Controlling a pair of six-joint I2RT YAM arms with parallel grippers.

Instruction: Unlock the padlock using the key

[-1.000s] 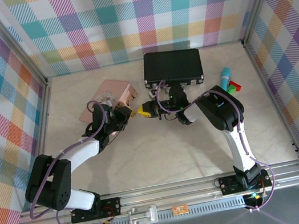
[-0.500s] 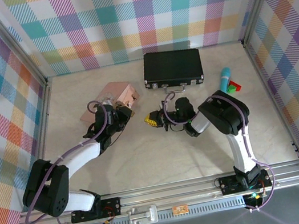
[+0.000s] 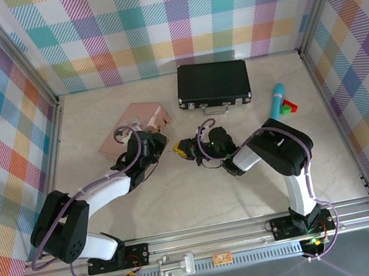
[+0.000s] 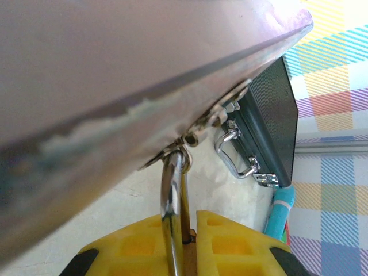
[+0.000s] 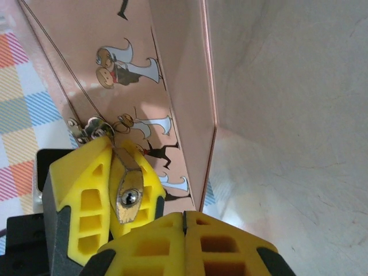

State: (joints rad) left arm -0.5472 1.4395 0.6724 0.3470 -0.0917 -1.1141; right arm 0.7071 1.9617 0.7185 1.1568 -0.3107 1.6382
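The right gripper [image 5: 184, 223] is pressed shut, whether on the key cannot be told; just beyond, the padlock [image 5: 127, 187] is clamped in the left gripper [image 4: 190, 229], its shackle hung on the clasp of the pink tin [image 3: 135, 121]. A misaligned key could be skidded off the keyhole, or the tin dragged; open table [image 3: 201, 192] is left nearside, the black case [image 3: 212, 81] behind.
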